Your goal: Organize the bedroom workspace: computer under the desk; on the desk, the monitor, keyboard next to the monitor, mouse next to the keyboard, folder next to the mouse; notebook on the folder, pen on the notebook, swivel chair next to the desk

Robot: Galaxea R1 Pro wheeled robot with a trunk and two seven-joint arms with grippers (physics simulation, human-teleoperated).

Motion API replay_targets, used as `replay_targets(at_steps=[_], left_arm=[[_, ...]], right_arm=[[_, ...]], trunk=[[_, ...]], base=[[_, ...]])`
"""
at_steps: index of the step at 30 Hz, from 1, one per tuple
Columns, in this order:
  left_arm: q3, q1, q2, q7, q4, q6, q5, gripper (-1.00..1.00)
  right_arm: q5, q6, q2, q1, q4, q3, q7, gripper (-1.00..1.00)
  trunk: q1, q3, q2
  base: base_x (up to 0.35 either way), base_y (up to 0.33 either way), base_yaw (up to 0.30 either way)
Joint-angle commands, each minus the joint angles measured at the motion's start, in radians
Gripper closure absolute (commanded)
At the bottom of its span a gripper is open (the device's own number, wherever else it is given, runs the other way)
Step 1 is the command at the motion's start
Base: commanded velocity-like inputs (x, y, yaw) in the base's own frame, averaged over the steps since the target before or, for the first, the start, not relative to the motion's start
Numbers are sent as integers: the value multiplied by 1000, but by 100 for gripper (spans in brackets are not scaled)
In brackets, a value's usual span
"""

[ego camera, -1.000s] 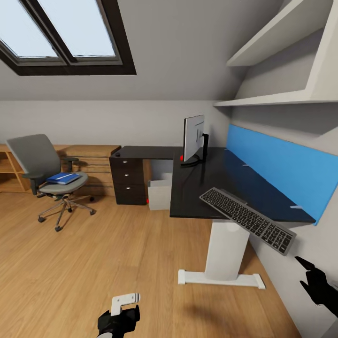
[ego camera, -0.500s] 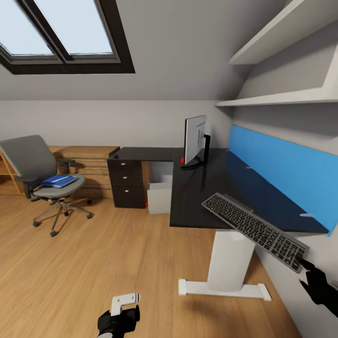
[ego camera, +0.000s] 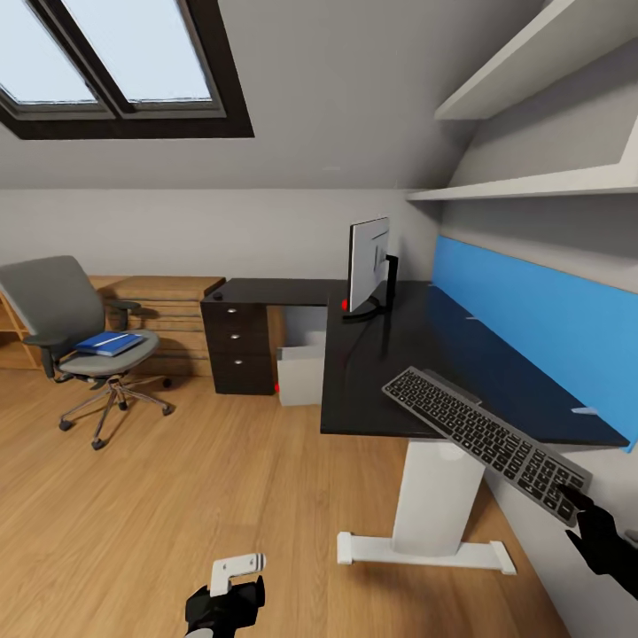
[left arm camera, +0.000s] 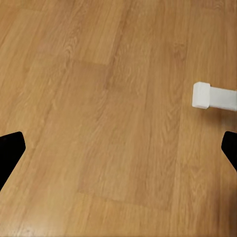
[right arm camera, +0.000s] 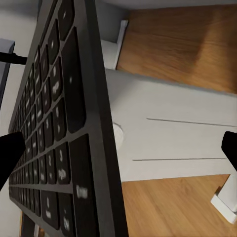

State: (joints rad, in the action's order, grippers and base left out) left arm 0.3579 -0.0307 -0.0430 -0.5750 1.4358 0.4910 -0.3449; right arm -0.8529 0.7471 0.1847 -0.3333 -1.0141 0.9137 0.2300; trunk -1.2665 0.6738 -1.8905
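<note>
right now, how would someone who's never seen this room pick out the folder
Start at the wooden dresser along the far wall, left of the black desk. In front of it stands the grey swivel chair, and the folder lies flat on its seat. It is the one bright blue rectangle at that end of the room, small beside the big blue wall panel behind the desk.

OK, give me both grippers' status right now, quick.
Left gripper: open, empty, hanging low over the wooden floor.
Right gripper: at the near end of the tilted keyboard; it is open, not closed on it.
</note>
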Motion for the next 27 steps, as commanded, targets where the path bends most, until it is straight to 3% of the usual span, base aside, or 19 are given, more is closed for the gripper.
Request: replay_targets(at_steps=[1,2,21,25,27], left_arm=[[1,1,0,-9,2,1,-9,-100],[1,1,0,-9,2,1,-9,-100],[1,0,0,-8,2,1,-9,-100],[2,0,0,-9,2,2,-9,-100],[2,0,0,-10,2,2,-9,-100]], right_arm=[[3,6,0,-1,0,2,5,-100],[3,6,-1,-1,0,2,5,100],[3,5,-7,-1,-1,-10,5,100],[3,4,-9,-1,-2,-11,5,100],[4,4,-22,-1,-6,-13,7,100]], trunk=[[0,1,0],[0,1,0],[0,1,0],[15,-12,28],[23,-18,42]], base=[[0,0,0],[0,0,0],[0,0,0],[0,0,0],[0,0,0]])
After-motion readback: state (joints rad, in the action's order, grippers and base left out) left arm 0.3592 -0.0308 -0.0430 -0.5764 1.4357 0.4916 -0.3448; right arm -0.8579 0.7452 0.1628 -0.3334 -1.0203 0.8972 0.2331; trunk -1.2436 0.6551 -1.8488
